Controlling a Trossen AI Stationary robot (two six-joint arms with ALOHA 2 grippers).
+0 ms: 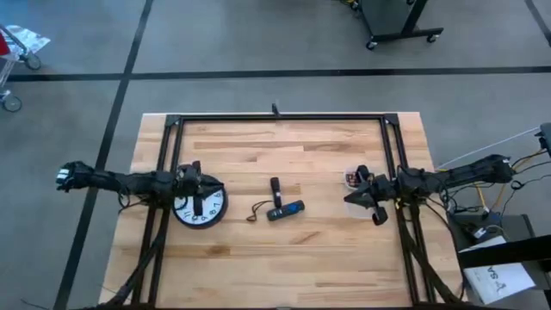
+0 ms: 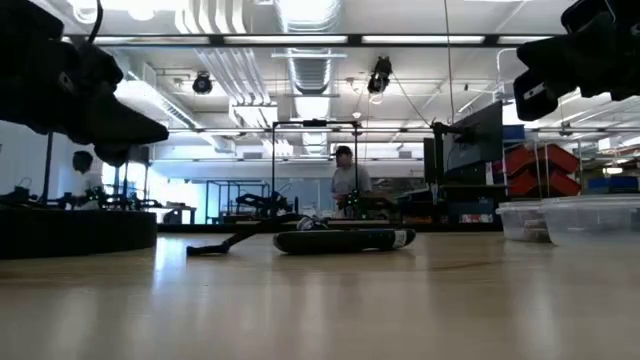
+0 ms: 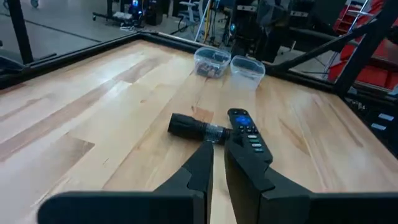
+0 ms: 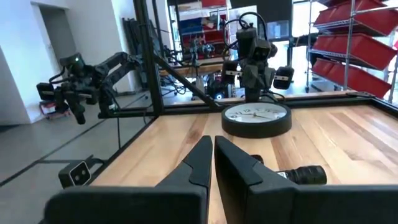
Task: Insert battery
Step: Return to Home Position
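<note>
A black remote (image 1: 286,210) with a blue patch lies flat at the table's middle, also seen in the left wrist view (image 3: 249,134). A black flashlight (image 1: 275,189) lies just beyond it (image 3: 193,126), with a thin cord (image 1: 256,211) at its left. I cannot make out any battery. My left gripper (image 1: 196,203) hovers shut above a round wall clock (image 1: 200,207) that lies face up at the left. My right gripper (image 1: 375,209) hangs shut above the table at the right (image 4: 212,149), touching nothing.
Two clear plastic tubs (image 3: 211,61) (image 3: 247,68) stand at the right, near my right arm; one holds small items. A black metal frame (image 1: 280,118) runs along the far edge and both sides. Bare wood (image 1: 284,267) lies toward the near edge.
</note>
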